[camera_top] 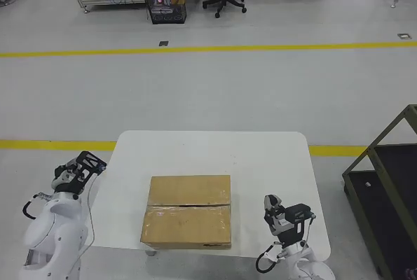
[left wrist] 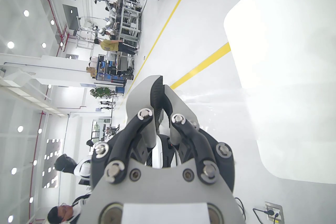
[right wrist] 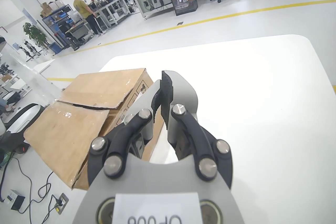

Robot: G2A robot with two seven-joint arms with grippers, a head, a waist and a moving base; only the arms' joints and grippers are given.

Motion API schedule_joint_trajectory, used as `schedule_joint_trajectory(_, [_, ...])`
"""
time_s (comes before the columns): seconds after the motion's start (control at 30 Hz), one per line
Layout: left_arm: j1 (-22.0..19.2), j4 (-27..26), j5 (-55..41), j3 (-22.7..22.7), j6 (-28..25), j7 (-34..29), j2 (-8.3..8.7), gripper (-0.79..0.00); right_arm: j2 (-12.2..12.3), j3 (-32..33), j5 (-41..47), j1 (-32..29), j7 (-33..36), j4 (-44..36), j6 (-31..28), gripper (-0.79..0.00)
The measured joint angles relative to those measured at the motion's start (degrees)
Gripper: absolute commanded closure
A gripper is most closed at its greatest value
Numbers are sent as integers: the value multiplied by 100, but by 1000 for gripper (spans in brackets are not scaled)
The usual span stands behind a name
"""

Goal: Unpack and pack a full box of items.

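R gripper (camera_top: 271,205) is sitting lower right in the top view, over the table's near-right part. Its fingers (right wrist: 165,88) are pressing together w/ nothing btwn them: closed, empty. L gripper (camera_top: 87,162) is hanging mid-left in that frame, just off the table's left edge. It's likewise closing on nothing, pads (left wrist: 157,93) meeting.

Cardboard box (camera_top: 188,211) is resting lower centre in the top view, on the near half of the white table (camera_top: 264,150), its near side reaching the table's near edge. Both top flaps are lying down. The seam btwn them is running left-right across the frame, and the R wrist view is showing it slightly ragged and gapping. Judging by that, the box isn't opened yet and nothing's unpacked, so the task is prob at its very start.

Key relation: the box is lying frame-left of the R gripper, near but apart, and frame-right of the L gripper, farther off. R arm is looking the nearer. The box is running a bit longer left-right, along the seam, so the flaps are prob hinging at the far and near sides. Whichever gripper goes first is likely needing to open, then work into the seam.

Beyond the table, yellow floor lines (camera_top: 208,49) are crossing the frame. A dark green rack (camera_top: 397,189) is standing at the right edge.
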Motion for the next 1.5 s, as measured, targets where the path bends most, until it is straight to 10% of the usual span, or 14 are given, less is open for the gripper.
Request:
schedule_joint_trajectory(0.37, [-208, 857, 282, -276, 188, 271, 60, 0, 2, 16, 21, -54, -13, 1, 25, 0])
schedule_joint_trajectory(0.43, [-258, 981, 242, -299, 241, 252, 61, -785, 2, 17, 10, -63, -11, 0, 31, 0])
schedule_joint_trajectory(1.07, [-304, 990, -65, -585, 196, -34, 76, -785, 11, 56, 7, -84, 5, 54, 12, 0])
schedule_joint_trajectory(1.5, [370, -575, -1046, 1718, -1444, -164, -113, -785, 80, 562, -163, -366, -69, -28, 147, 0])
